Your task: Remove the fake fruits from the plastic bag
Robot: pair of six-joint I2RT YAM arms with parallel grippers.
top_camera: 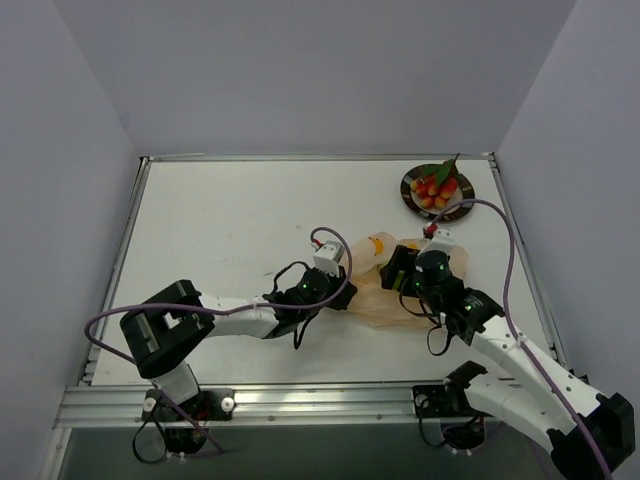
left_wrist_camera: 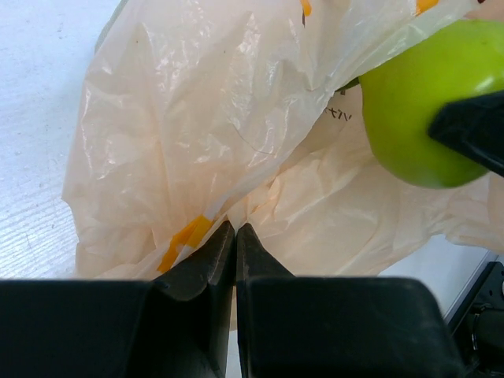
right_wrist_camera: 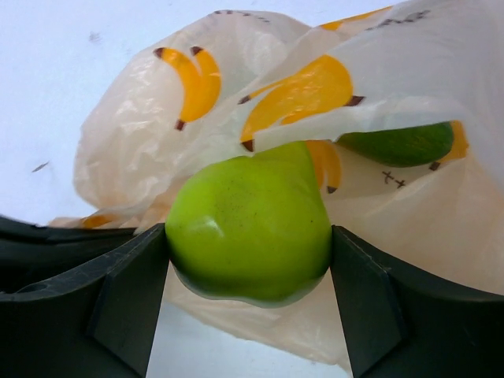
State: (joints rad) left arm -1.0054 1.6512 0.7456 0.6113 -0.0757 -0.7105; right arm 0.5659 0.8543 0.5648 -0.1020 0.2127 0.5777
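Spotted small dark print (left_wrist_camera: 339,114) on my plastic bag (left_wrist_camera: 220,118): too creased, couldn't read it. Orange banana pictures (right_wrist_camera: 193,79) printed there too; tiny characters (right_wrist_camera: 391,179) beside stayed illegible.

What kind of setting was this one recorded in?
Probably a lab test cell: a white tabletop boxed in by plain grey panel walls, with two robot arms bolted to an aluminium rail.

2 arms (top_camera: 240,315): white links, black joints | cables (top_camera: 510,262): purple | gripper fingers (right_wrist_camera: 126,299): black, matte
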